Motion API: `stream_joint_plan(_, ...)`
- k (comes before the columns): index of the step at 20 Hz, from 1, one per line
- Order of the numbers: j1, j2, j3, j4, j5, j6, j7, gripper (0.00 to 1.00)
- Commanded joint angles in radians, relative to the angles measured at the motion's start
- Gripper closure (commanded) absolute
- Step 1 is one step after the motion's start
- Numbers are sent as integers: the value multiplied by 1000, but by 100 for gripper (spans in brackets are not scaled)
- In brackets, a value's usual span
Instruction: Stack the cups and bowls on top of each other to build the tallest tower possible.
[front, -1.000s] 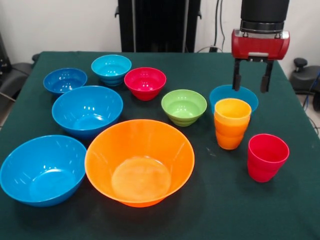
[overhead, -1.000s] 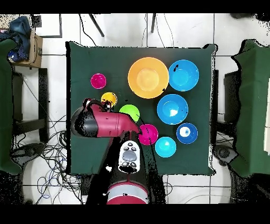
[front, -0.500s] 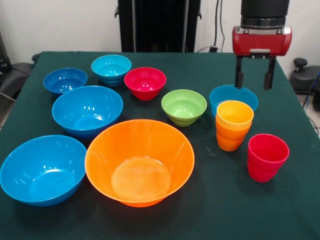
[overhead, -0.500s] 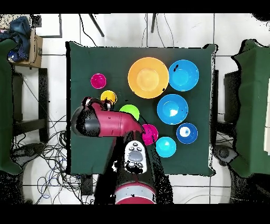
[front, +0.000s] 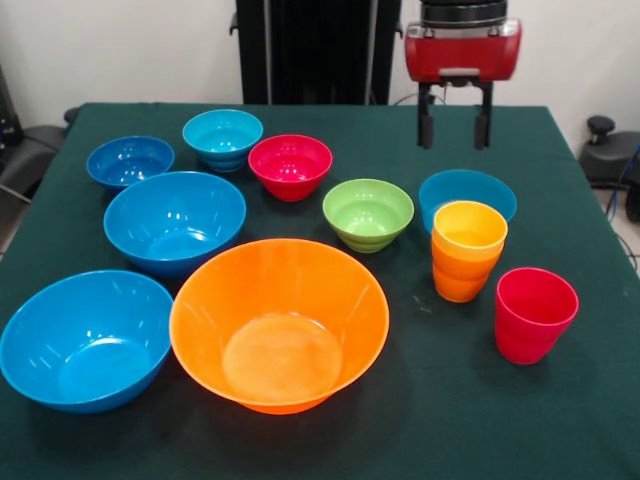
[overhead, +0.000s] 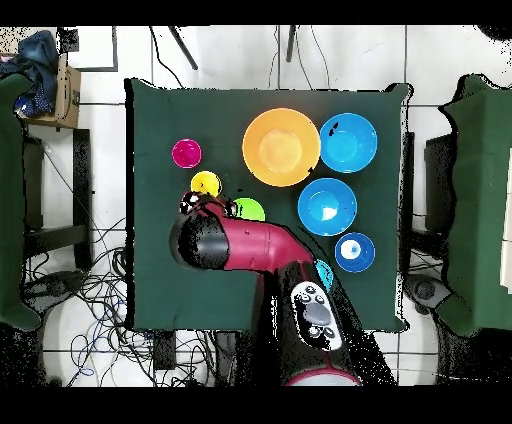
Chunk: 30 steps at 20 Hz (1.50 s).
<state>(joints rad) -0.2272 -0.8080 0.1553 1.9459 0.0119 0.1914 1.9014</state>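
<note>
In the front view, going left to right across the green table (front: 560, 420): a large blue bowl (front: 85, 340) sits at the near left corner, with a small dark-blue bowl (front: 130, 162) well behind it near the far left edge. Between them, slightly to the right, stands a second large blue bowl (front: 175, 222). Behind that one is a small light-blue bowl (front: 222, 138), and just beside it a small red bowl (front: 290, 166). The very large orange bowl (front: 279, 323) stands near the front at the middle, close against the two large blue ones; it is empty, and no tower stands on it. To its right and farther back is a small green bowl (front: 368, 213). Next comes a yellow cup nested in an orange cup (front: 465, 250), upright, with a flat blue bowl (front: 467, 193) just behind them. A red cup (front: 535, 314) stands alone, upright, nearest the right edge.

The gripper (front: 454, 129) hangs above the far side of the table, behind the flat blue bowl, its two dark fingers spread apart with nothing between them.

From overhead, the red arm (overhead: 250, 245) covers the small red bowl and part of the green bowl (overhead: 250, 209)
</note>
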Motion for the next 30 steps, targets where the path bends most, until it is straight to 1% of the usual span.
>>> stream_joint_plan(1,-4,20,96,113,-162,107,-100,0)
stream_joint_plan(3,14,42,66,103,-204,83,-82,0)
stream_joint_plan(6,61,110,-9,58,-260,38,-40,0)
stream_joint_plan(7,71,130,-23,40,-278,28,-32,0)
stream_joint_plan(8,102,171,-65,9,-306,1,-17,0)
stream_joint_plan(9,117,189,-85,-7,-322,-13,-7,0)
stream_joint_plan(10,148,227,-127,-30,-349,-37,7,0)
stream_joint_plan(11,165,242,-149,-42,-366,-42,14,0)
stream_joint_plan(12,183,266,-180,-52,-398,-63,14,0)
stream_joint_plan(13,180,272,-184,-48,-418,-74,8,0)
stream_joint_plan(15,148,266,-168,-19,-469,-102,-16,0)
stream_joint_plan(16,123,253,-150,5,-496,-106,-32,0)
stream_joint_plan(18,96,236,-129,34,-533,-112,-39,0)
stream_joint_plan(21,83,241,-122,41,-574,-126,-22,0)
stream_joint_plan(22,90,247,-130,39,-588,-133,-12,0)
stream_joint_plan(24,85,248,-124,33,-606,-124,-8,0)
stream_joint_plan(30,29,216,-94,79,-681,-117,-14,0)
